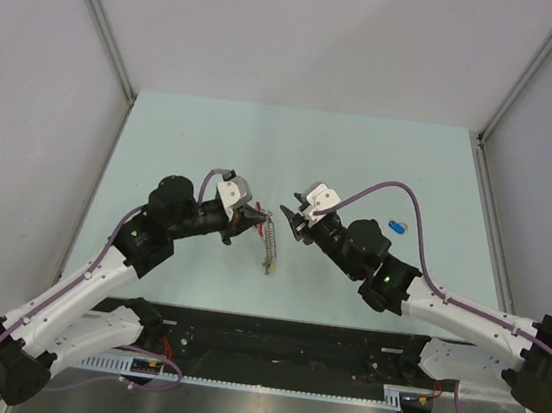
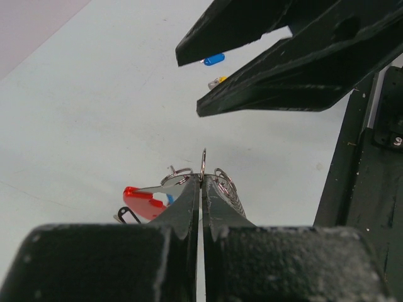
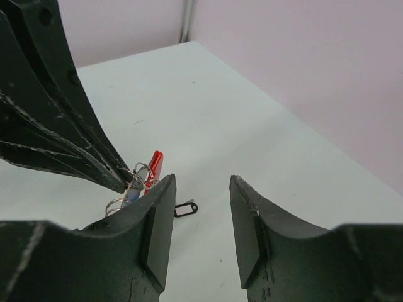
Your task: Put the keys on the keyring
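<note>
**Two arms at work on a keyring.** A pale green table (image 1: pixel 363 157) is shown from above, with two arms brought together at mid-frame. The left gripper (image 1: pixel 253 220) is pressed together, and a thin wire loop of the keyring (image 1: pixel 269 243) is pinched at its tips. In the left wrist view the loop is seen rising from between the closed jaws at frame centre. The right gripper (image 1: pixel 291 218) is spread, with nothing held in it, and is poised just beside the ring, to its upper right in the overhead view.

The keyring, marked by its red section (image 2: pixel 142 200), is held well above the centre of the table. A blue sliver (image 2: pixel 169 199) and a black loop (image 2: pixel 129 215) are seen against it, at lower left in the left wrist view. Whether these are keys already threaded cannot be told.

The hold is taken on very thin wire. If the ring is nudged or snagged by the right fingers, it could be twisted or pulled out of the pinch.

Counted:
- one table
- two arms
- two grippers
- one keyring
- one loose blue tag (image 1: pixel 399 225), right of centre
- one yellowish tag (image 2: pixel 217 82), near the blue one
</note>
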You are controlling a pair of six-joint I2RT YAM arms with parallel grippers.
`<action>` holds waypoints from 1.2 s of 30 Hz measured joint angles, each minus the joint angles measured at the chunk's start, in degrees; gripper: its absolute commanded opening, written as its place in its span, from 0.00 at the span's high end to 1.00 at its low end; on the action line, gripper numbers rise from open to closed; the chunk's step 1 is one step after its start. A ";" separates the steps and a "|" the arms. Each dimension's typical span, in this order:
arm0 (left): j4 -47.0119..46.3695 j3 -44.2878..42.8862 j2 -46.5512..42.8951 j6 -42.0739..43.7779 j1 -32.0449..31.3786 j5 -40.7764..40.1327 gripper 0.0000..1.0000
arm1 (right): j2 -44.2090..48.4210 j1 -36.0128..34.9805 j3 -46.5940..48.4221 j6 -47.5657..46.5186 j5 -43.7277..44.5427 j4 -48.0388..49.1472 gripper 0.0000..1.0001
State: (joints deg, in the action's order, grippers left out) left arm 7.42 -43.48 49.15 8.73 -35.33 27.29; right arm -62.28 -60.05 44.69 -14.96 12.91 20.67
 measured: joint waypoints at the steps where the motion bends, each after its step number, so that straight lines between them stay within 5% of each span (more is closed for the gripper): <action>1: 0.02 0.00 -0.13 -0.22 0.00 -0.07 0.99 | -0.79 0.00 0.09 -0.02 0.39 0.02 0.55; 21: 0.02 0.00 -0.39 -4.87 0.00 -1.25 1.00 | -6.75 -2.05 2.78 -0.50 2.12 0.74 0.55; 36: 0.61 0.00 -0.46 -12.85 0.00 -3.80 1.00 | -12.04 -6.14 3.78 -3.72 14.99 3.61 0.52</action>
State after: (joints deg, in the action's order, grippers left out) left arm 8.03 -43.48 48.69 -4.12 -35.33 23.49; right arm -74.32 -66.19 48.47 -18.68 27.90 24.27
